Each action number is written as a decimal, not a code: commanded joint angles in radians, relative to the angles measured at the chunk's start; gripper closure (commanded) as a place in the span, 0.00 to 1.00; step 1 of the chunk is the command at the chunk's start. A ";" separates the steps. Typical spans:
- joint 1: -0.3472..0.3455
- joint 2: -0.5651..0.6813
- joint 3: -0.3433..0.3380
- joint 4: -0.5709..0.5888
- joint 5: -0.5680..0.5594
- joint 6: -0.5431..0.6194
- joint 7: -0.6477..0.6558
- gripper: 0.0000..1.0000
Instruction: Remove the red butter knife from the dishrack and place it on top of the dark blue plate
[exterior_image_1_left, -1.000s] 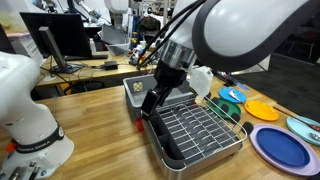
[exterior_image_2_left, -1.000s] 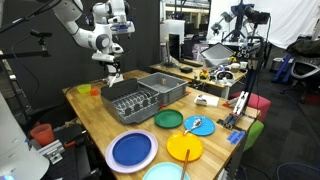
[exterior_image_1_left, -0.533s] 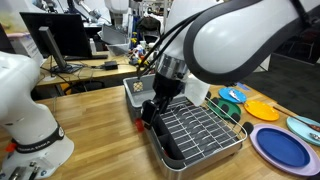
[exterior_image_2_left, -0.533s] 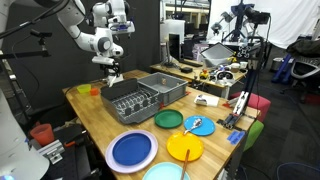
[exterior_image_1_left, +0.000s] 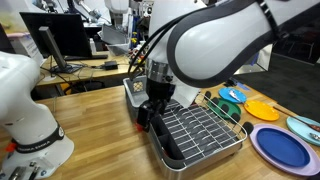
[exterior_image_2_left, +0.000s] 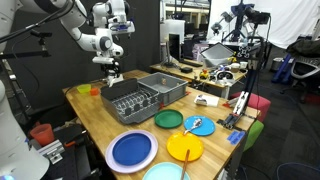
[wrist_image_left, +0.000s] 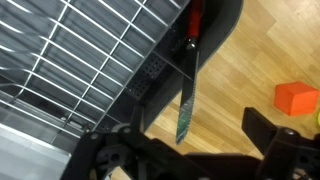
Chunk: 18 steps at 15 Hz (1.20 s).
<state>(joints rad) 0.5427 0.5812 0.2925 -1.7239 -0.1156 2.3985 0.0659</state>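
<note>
The red butter knife (wrist_image_left: 189, 30) stands in the black compartment (wrist_image_left: 160, 70) of the silver wire dishrack (wrist_image_left: 90, 50). It shows a red handle, and a darker blade pokes out past the rack's edge over the wooden table. My gripper (wrist_image_left: 190, 142) is open and empty, its fingers on either side of the blade tip without touching it. In both exterior views the gripper (exterior_image_1_left: 150, 108) (exterior_image_2_left: 110, 76) hovers over the compartment end of the dishrack (exterior_image_1_left: 200, 130) (exterior_image_2_left: 130, 98). The dark blue plate (exterior_image_1_left: 280, 147) (exterior_image_2_left: 132, 150) lies on the table, away from the rack.
A grey plastic tub (exterior_image_2_left: 165, 85) (exterior_image_1_left: 134, 88) stands beside the rack. Green (exterior_image_2_left: 168, 119), teal (exterior_image_2_left: 197, 125) and yellow (exterior_image_2_left: 185, 148) plates lie near the dark blue one. An orange block (wrist_image_left: 297, 97) sits on the table near the rack's end. A red cup (exterior_image_2_left: 40, 133) stands off the table, beside it.
The arm has swung its wrist and come down a little closer over the rack's black compartment. The knife and the plates have not moved.
</note>
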 joint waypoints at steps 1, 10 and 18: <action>0.028 0.057 -0.022 0.093 -0.031 -0.082 0.013 0.00; 0.054 0.156 -0.049 0.239 -0.035 -0.207 0.008 0.00; 0.059 0.194 -0.053 0.307 -0.029 -0.256 0.004 0.10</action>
<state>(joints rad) 0.5877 0.7525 0.2515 -1.4614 -0.1322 2.1849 0.0684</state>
